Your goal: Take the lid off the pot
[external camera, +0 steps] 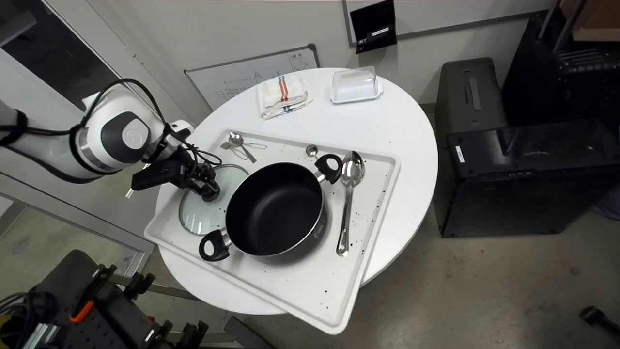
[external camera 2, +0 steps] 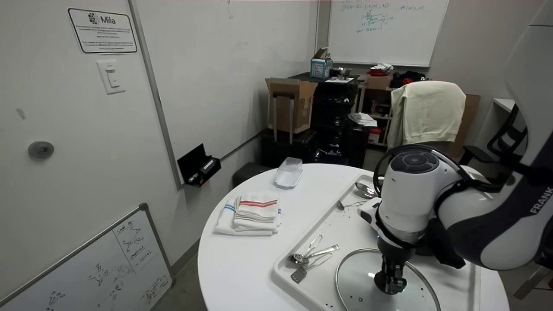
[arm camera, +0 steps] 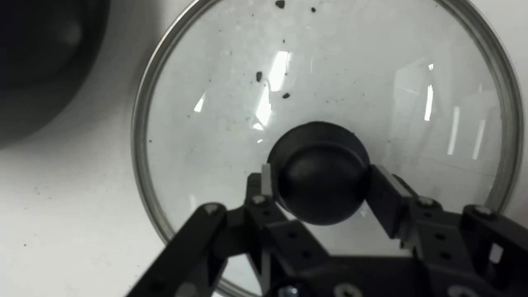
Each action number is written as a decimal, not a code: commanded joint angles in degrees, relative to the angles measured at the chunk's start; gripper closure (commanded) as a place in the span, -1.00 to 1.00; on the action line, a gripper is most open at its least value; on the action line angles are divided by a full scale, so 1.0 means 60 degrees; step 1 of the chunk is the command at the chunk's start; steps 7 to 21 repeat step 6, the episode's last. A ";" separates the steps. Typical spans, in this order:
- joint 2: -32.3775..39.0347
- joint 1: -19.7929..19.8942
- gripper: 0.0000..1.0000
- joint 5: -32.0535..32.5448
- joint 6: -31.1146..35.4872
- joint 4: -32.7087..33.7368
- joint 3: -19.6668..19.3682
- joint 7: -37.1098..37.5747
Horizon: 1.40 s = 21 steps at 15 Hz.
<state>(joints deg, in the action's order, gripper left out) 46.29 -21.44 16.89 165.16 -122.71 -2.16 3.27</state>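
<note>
In an exterior view: round metal-rimmed glass lid was just beside two-handled round black pot.
In the wrist view: jaws were opening around its squat black knob, lid directly below.

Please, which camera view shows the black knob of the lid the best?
The wrist view: there the knob appears large, near the middle, between the fingers of the gripper. In both exterior views the knob looks small, and the gripper hides part of it.
</note>
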 commanded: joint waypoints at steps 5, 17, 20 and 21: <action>-0.0556 0.0037 -1.00 -0.0073 0.0549 -0.0739 0.0081 -0.0144; -0.0687 0.0077 -1.00 -0.0085 0.0588 -0.0906 0.0126 -0.0175; -0.0687 0.0077 -1.00 -0.0085 0.0588 -0.0906 0.0126 -0.0175; -0.0687 0.0077 -1.00 -0.0085 0.0588 -0.0906 0.0126 -0.0175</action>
